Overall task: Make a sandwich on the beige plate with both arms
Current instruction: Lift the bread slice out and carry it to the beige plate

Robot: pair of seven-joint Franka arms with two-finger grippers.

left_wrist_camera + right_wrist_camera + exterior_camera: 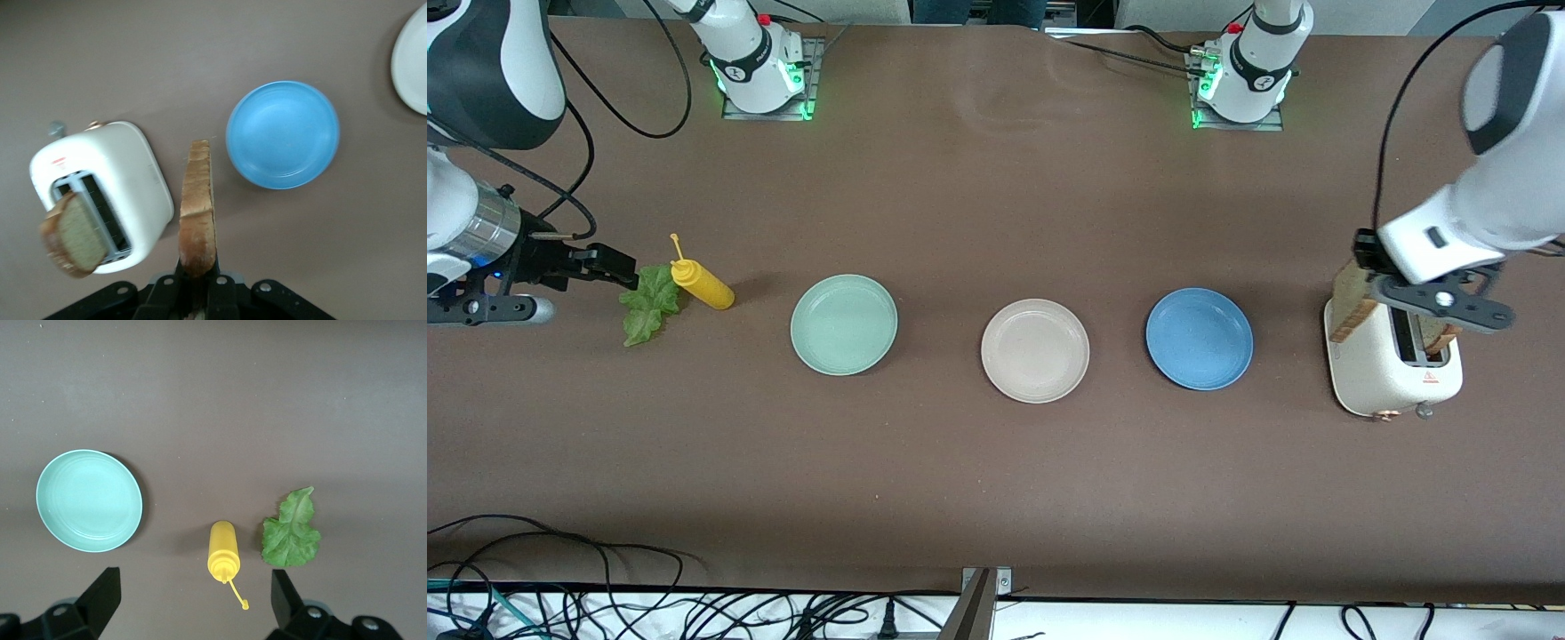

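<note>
My left gripper [1362, 267] [197, 283] is shut on a tan bread slice [1352, 309] [197, 213], held on edge in the air over the plate-side edge of the white toaster [1392, 373] [127, 167]. A second bread slice [1440, 340] [72, 235] sticks out of the toaster's slot. The beige plate [1035, 350] [413, 60] lies bare in the middle of the row. The green lettuce leaf [649, 304] [290, 533] lies at the right arm's end of the table. My right gripper [621, 269] [193, 603] hangs open beside it, holding nothing.
A yellow squeeze bottle [704, 284] [223, 550] lies beside the lettuce. A mint-green plate [844, 324] [89, 500] and a blue plate [1200, 339] [283, 133] flank the beige plate. Cables run along the table edge nearest the front camera.
</note>
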